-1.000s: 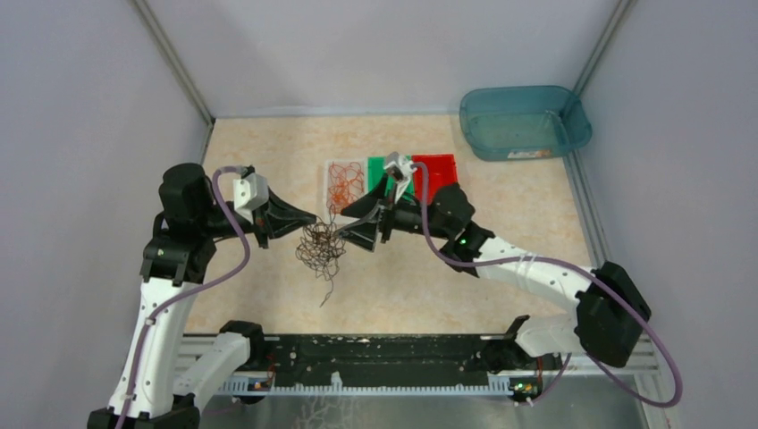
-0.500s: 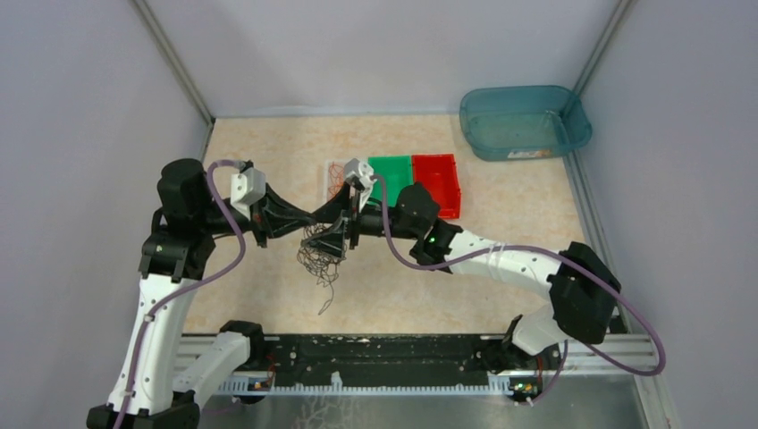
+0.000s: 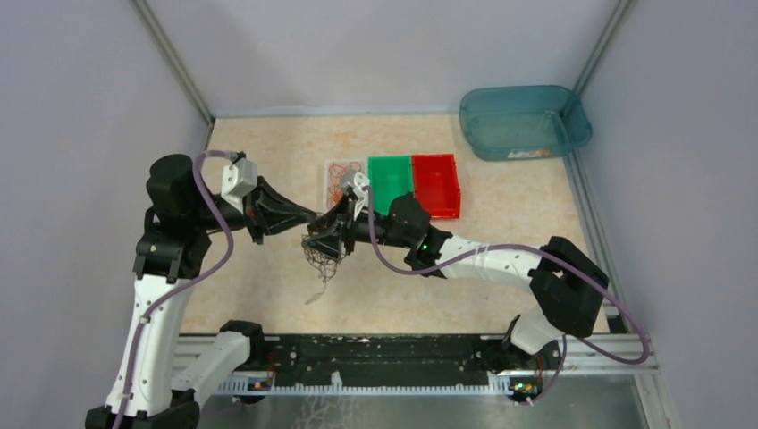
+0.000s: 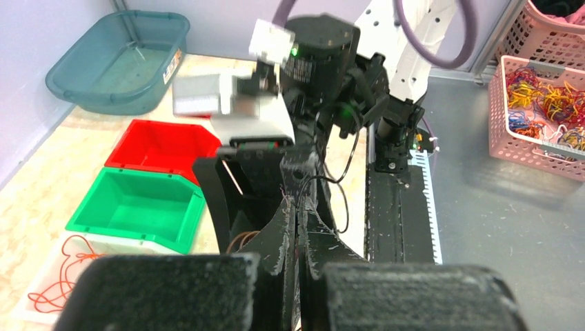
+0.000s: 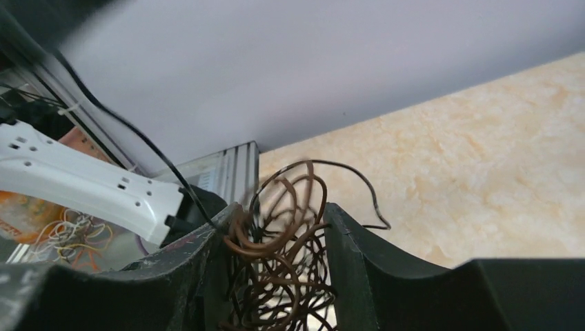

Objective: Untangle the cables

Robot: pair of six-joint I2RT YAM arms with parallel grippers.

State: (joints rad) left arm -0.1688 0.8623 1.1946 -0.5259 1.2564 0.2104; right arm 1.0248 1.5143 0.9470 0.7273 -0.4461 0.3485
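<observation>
Table point(image 3: 509, 250) is beige marbled laminate, boxed in on three sides by plain grey-lilac walls point(image 3: 393, 54), with metal posts in the far corners. A black rail point(image 3: 375, 350) carrying the arm bases runs along 6 o'clock. Top view: teal tub point(image 3: 525, 121) in the far corner at 1 o'clock. Green bin point(image 3: 390, 181) and red bin point(image 3: 436, 183) touch side by side just past centre toward 12. A white bin point(image 3: 330, 166) sits just beside the green bin at its 9 o'clock, with an orange-red cable point(image 3: 340, 183) curled in it. Off the table, the left wrist view shows a pink basket point(image 4: 545, 76) of mixed coloured wires on a grey surface. Left arm rises from 7 o'clock, elbow high, forearm roughly level and pointing toward 3. Left gripper point(image 3: 308, 218) has its fingers point(image 4: 286, 234) pressed together, clamped on the top of the dark brown tangle point(image 3: 320, 255). The tangle hangs at table centre with one loose end trailing toward 6; can't tell if that end touches the table. Right arm reaches in low from 4 o'clock, stretched toward 9, green LED point(image 3: 427, 248) lit on the forearm. Right gripper point(image 3: 324, 239) meets the left one tip to tip, jaws apart, the tangle's loops sitting in the gap and brushing the inner faces, not squeezed. The teal tub has a white label point(image 4: 172, 63) on its wall, print too small to read.
</observation>
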